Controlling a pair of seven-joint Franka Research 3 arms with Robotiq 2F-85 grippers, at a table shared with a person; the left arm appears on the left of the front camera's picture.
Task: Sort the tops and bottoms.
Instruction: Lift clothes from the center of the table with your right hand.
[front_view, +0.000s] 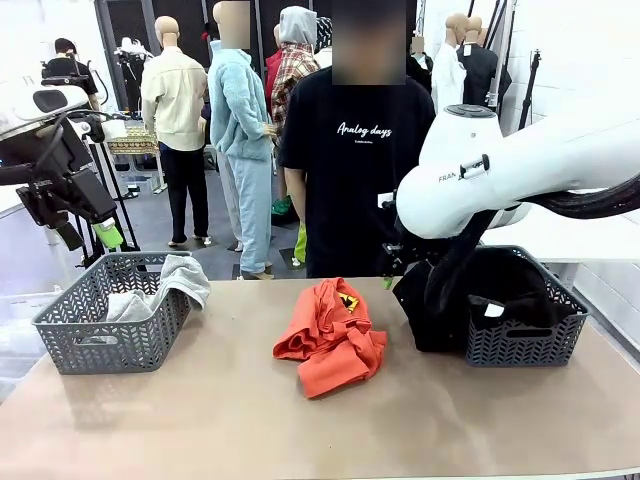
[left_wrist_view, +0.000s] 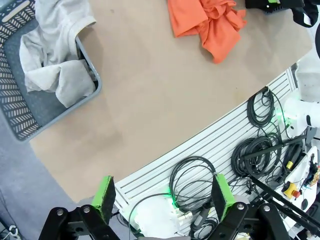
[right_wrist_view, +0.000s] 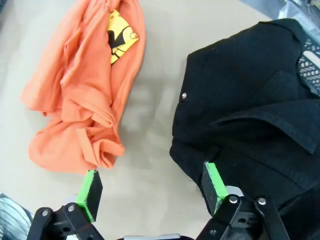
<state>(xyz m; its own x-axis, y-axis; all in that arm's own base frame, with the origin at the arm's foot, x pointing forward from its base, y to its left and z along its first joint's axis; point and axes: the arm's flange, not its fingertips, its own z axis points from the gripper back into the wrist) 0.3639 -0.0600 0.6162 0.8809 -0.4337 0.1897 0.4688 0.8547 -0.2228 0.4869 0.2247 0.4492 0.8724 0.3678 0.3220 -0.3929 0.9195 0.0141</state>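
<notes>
Item 1, far left: my left gripper (front_view: 105, 236), raised beside the table edge above the left basket (front_view: 70, 325); from my left wrist its jaws stand wide apart with nothing between the green pads (left_wrist_view: 105, 196).

Item 2: left basket, grey plastic lattice, on the left of the table (front_view: 230, 420). It holds the light grey top (front_view: 180, 278), crumpled, one part draped over the basket's right rim and hanging outside. My left wrist shows the same garment (left_wrist_view: 52, 55) spilling over the basket wall (left_wrist_view: 89, 65).

Item 3, centre: the orange-red top (front_view: 330, 338), bunched in a heap on the bare tabletop, yellow-and-black print facing up near its far edge. It lies apart from both baskets. My right wrist sees it (right_wrist_view: 85, 105) just beside, not touching, the black garment.

Item 4, behind the table: a person (front_view: 355, 170) in a black T-shirt with white script lettering, standing at the far side.

Item 5, right: the black bottoms (front_view: 445, 295), partly inside the right basket (front_view: 530, 340) and partly hanging over its left side down to the table. From my right wrist the fabric (right_wrist_view: 250, 110) shows a seam and a small rivet.

Item 6: my right gripper (right_wrist_view: 150, 182), hovering over the gap between orange top and black bottoms; jaws spread, empty, one pad (right_wrist_view: 212, 182) over the edge of the black cloth
</notes>
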